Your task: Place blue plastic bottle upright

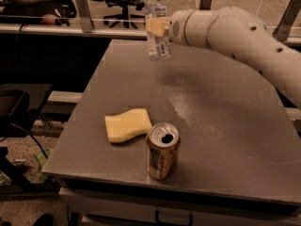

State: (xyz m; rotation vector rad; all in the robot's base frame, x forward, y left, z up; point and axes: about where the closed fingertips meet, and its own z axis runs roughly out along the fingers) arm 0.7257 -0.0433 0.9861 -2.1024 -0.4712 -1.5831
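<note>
**A:** Where do things stand on the bench (225, 126)?

**B:** The arm (244, 36) reaches in from the right edge toward the far left corner. The blue plastic bottle (158, 46) hangs there above the surface, long axis vertical, cap up.

**A:** And the claw (157, 26)?

**B:** Clamped on the bottle's middle, with part of the bottle below it. I'd judge the move is mostly level. The drink can (162, 150) and yellow sponge (126, 125) sit close together, near the front edge.
</note>
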